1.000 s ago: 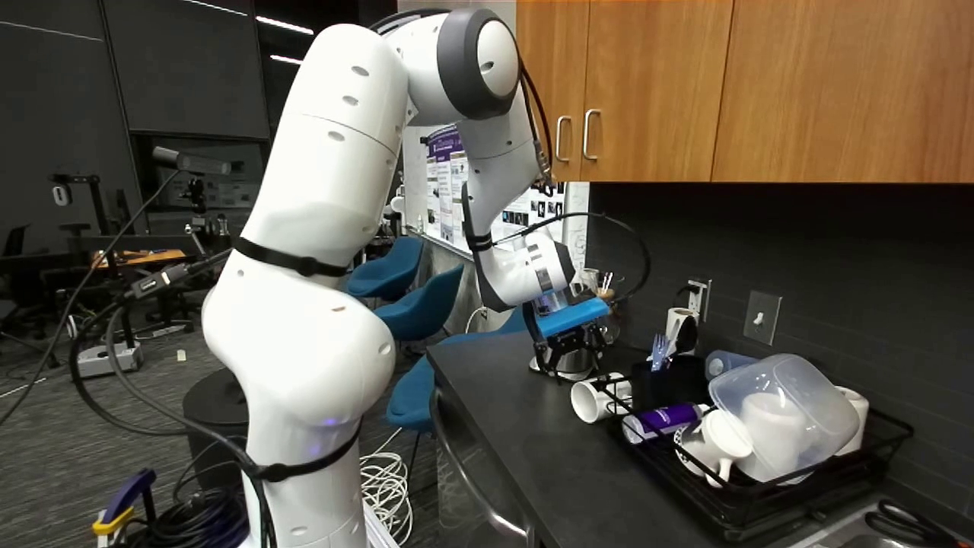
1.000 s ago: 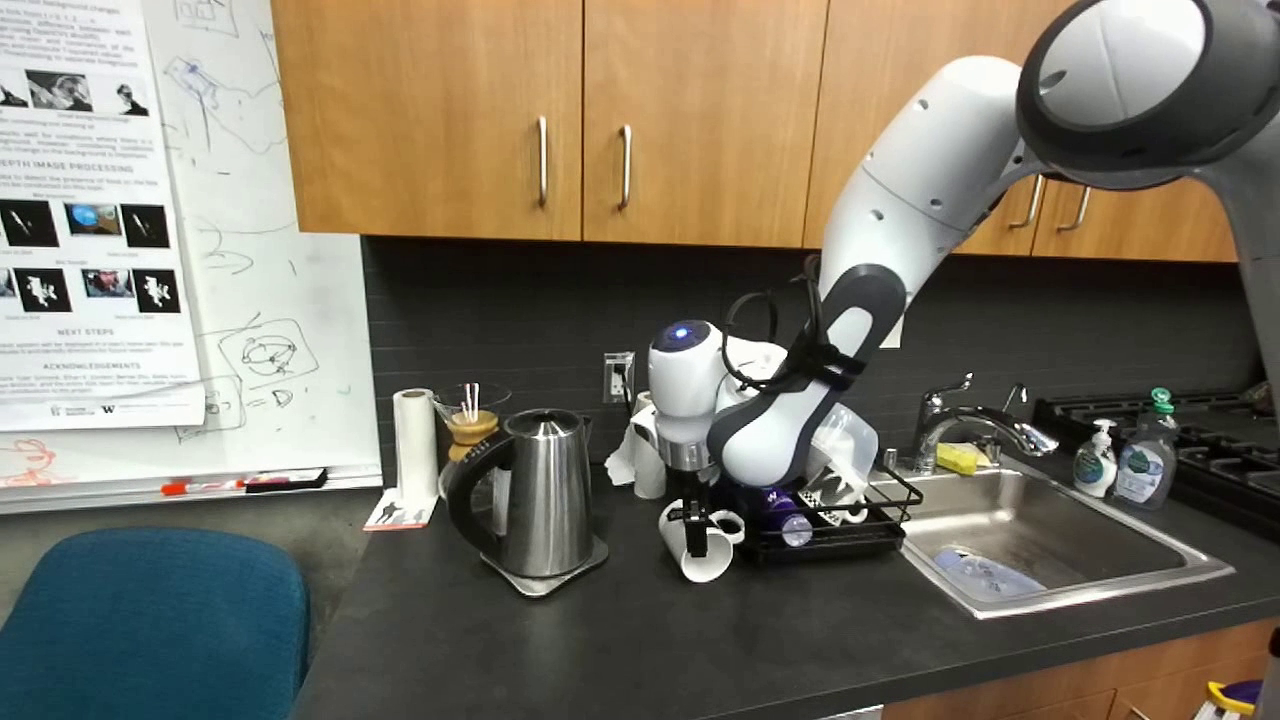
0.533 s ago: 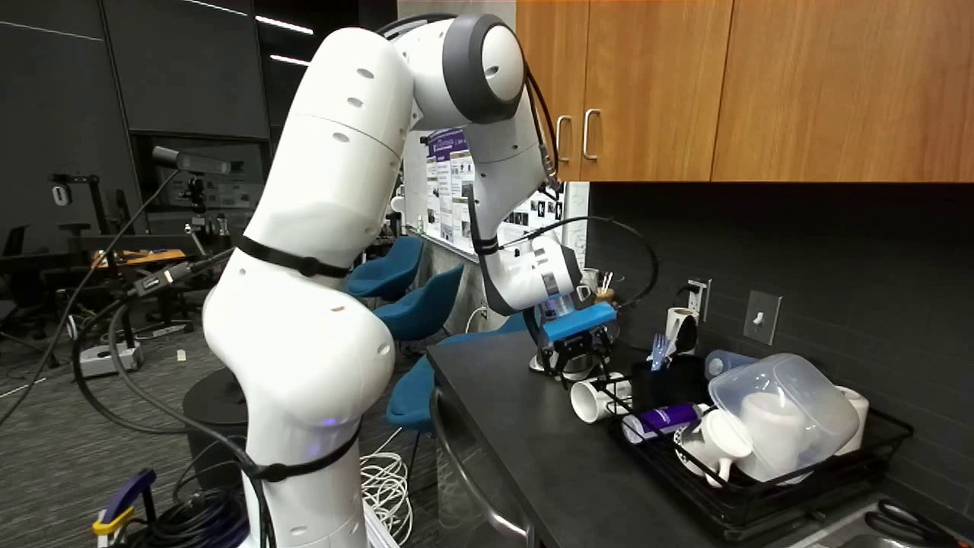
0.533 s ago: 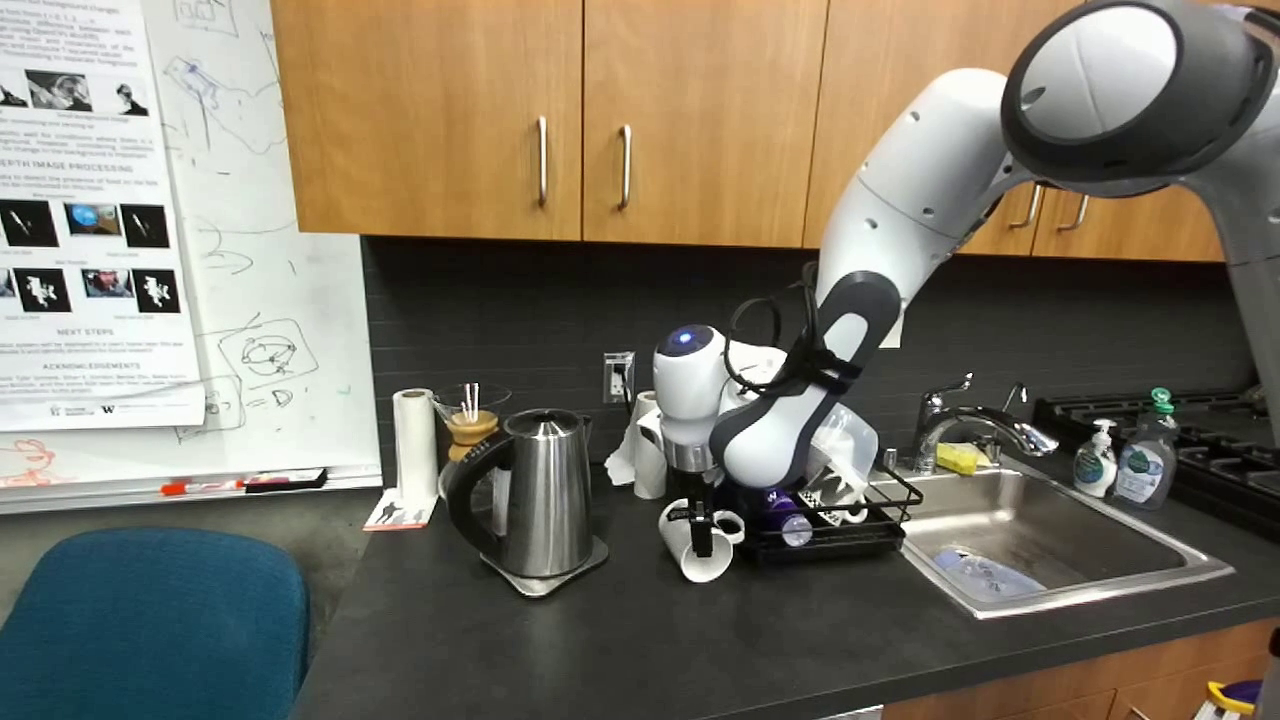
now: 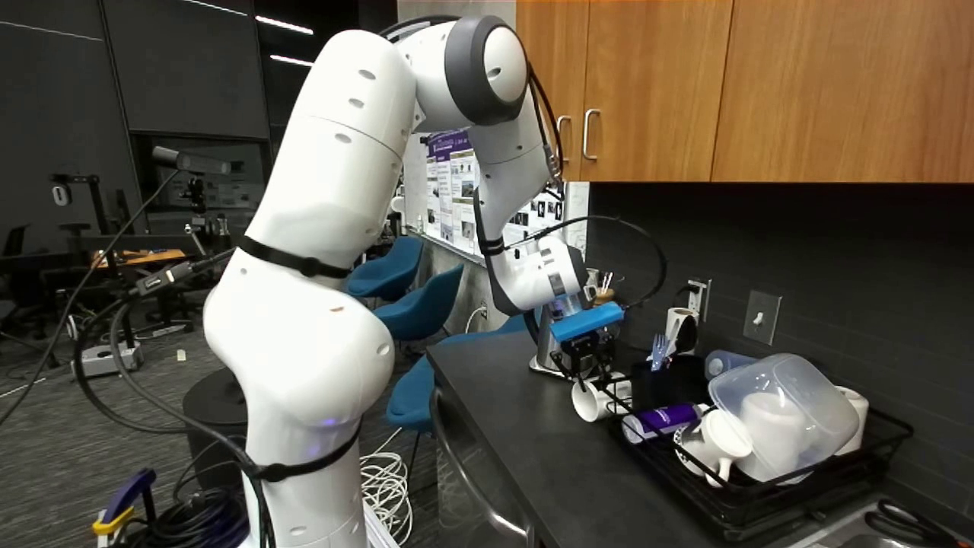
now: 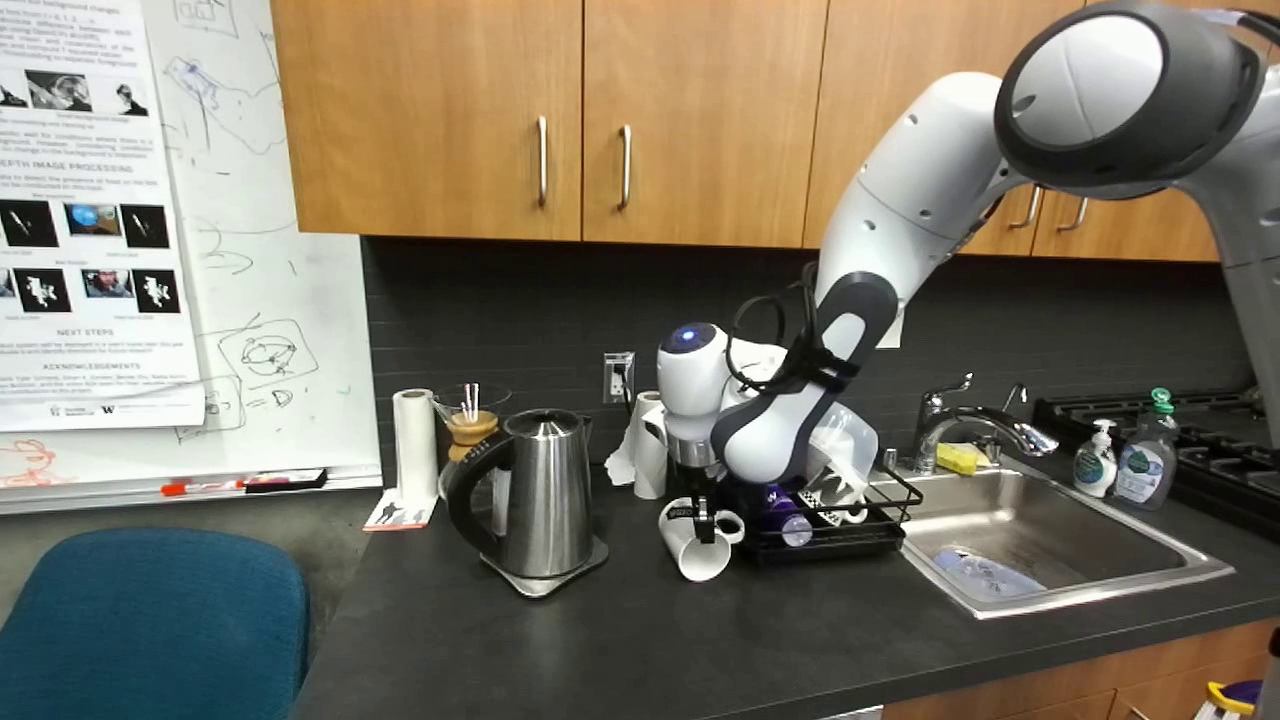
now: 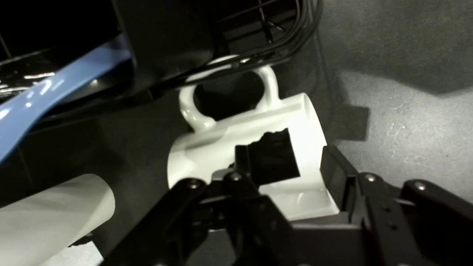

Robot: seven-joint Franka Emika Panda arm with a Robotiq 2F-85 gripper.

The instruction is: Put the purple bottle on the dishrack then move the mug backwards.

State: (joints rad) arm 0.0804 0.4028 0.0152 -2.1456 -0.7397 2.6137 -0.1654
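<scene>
Nearest is the gripper (image 7: 285,160), and here is the main change: its fingers (image 7: 334,170) stand closer together than one second ago, yet they are clearly apart, with the mouth half of the mug (image 7: 251,129) below and between them. Whether either finger touches it, I cannot tell. The gripper also sits slightly nearer to the rack (image 6: 830,543). The mug lies on its side on the counter (image 6: 640,640), just beside the rack, and has hardly shifted, if at all. Its handle (image 7: 270,87) seems to reach under the rack's rim, so in my judgement it could catch there during the move. A little farther, the bottle (image 5: 663,418) lies in the rack, unchanged; therefore the first part of the task looks done, and the narrowing fingers probably mean that the second part is starting. Behind the mug, toward the wall (image 6: 500,310), a white roll (image 6: 650,460) stands upright; if "backwards" means in that direction, the mug may need to pass beside it. The jug (image 6: 548,490) stands apart, on the side of the mug away from the rack.
</scene>
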